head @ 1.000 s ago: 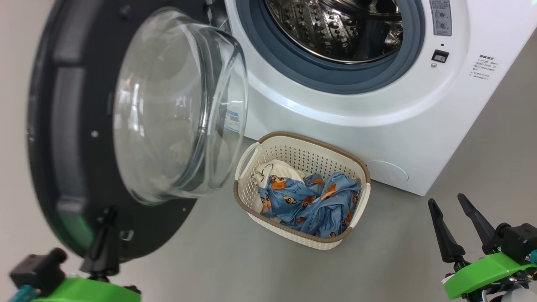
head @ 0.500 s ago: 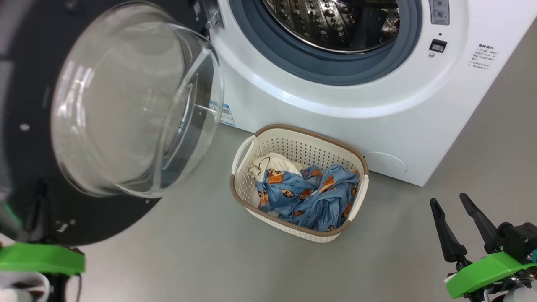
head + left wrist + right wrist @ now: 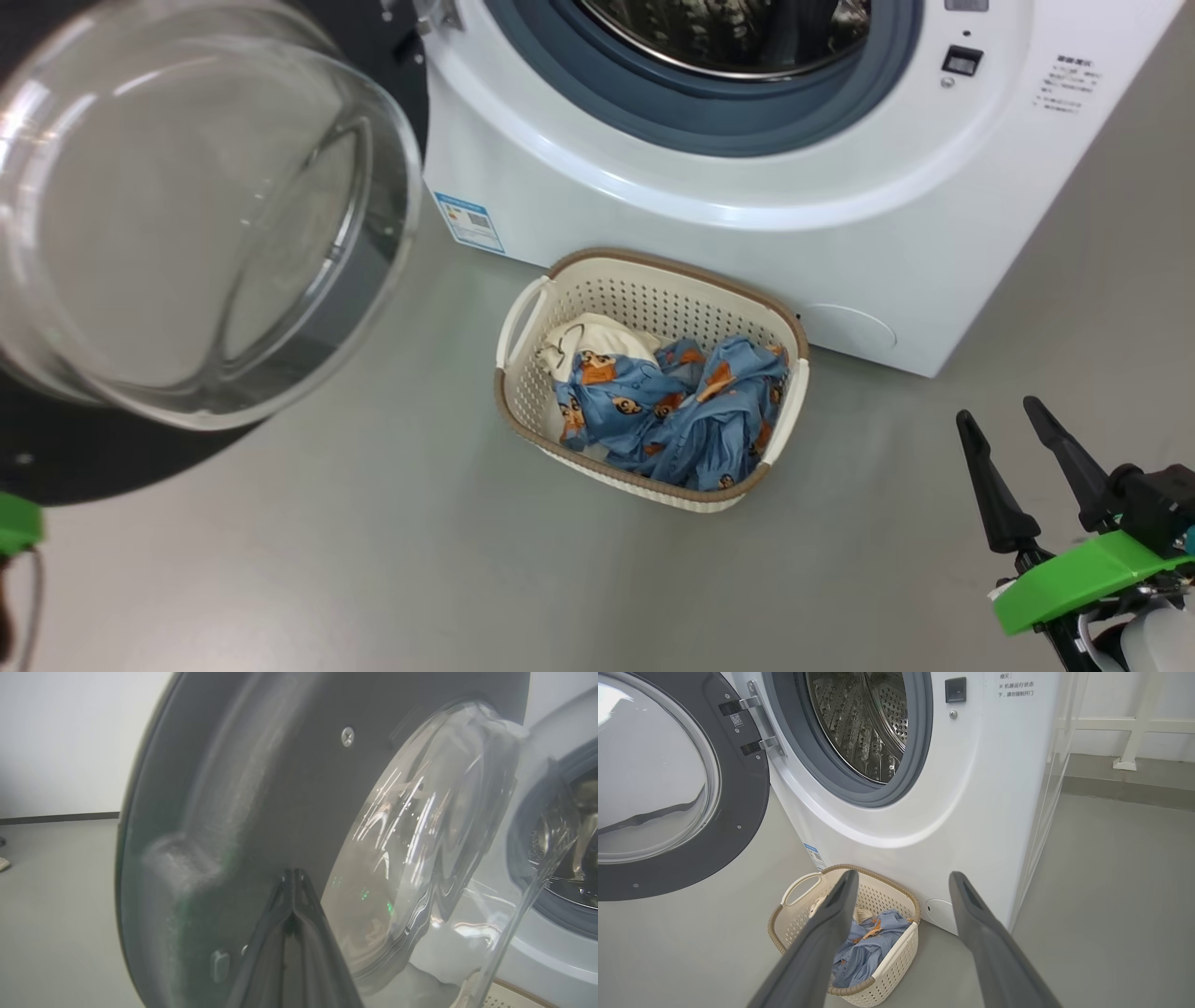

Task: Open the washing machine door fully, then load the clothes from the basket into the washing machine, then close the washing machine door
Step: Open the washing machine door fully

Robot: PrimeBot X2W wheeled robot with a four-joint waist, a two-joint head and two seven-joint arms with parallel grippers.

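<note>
The washing machine door [image 3: 84, 457] stands swung far out to the left, its clear glass bowl [image 3: 187, 215] facing me. In the left wrist view my left gripper [image 3: 292, 873] is shut, its joined tips against the door's black inner rim [image 3: 261, 788]. The white washing machine [image 3: 653, 187] shows its steel drum [image 3: 859, 723] through the open mouth. The cream basket [image 3: 644, 264] sits on the floor just in front of it, holding the blue bear-print and cream clothes [image 3: 672, 401]. My right gripper [image 3: 997, 415] hovers open at the lower right, well clear of the basket [image 3: 775, 924].
Grey floor [image 3: 420, 560] spreads in front of the basket and to the machine's right. A white railing [image 3: 1134, 723] stands behind the machine at the back right. A pale wall with a dark skirting [image 3: 56, 817] lies beyond the door.
The door has swung wider to the left, and my left gripper has gone with it toward the head view's left edge. The head camera has shifted too. The right gripper has barely moved.
</note>
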